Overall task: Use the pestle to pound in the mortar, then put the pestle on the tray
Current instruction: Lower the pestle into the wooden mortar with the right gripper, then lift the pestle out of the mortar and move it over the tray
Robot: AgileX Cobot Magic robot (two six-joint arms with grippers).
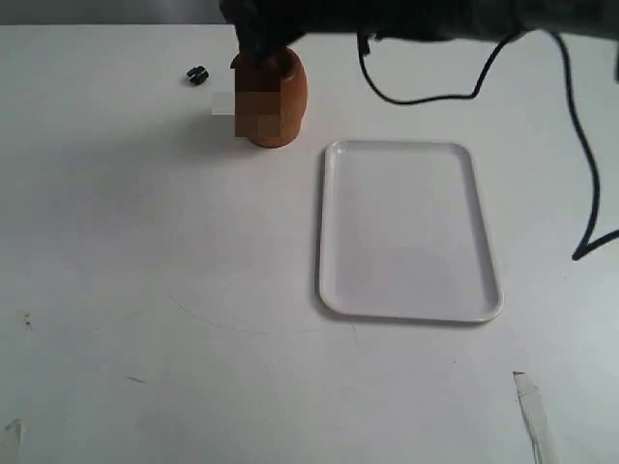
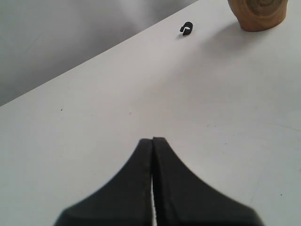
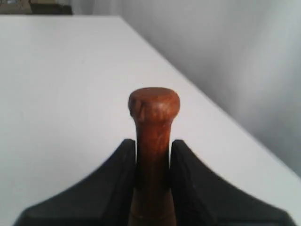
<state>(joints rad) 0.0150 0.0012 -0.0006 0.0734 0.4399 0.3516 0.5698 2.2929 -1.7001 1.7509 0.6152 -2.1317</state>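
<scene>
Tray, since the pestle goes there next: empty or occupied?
Empty. The tray is bare white inside; the pestle sits between the right fingers.

On my exterior feed a white table [image 1: 145, 242] fills the frame. A tiny black clip [image 1: 197, 74] lies on it in the upper left; my left wrist feed shows it as a C-shaped piece. A clear, tape-like strip [image 1: 530, 411] lies at the lower right, a pale scrap [image 1: 10, 435] in the bottom-left corner, and a small dark speck [image 1: 26, 318] near the left edge.
</scene>
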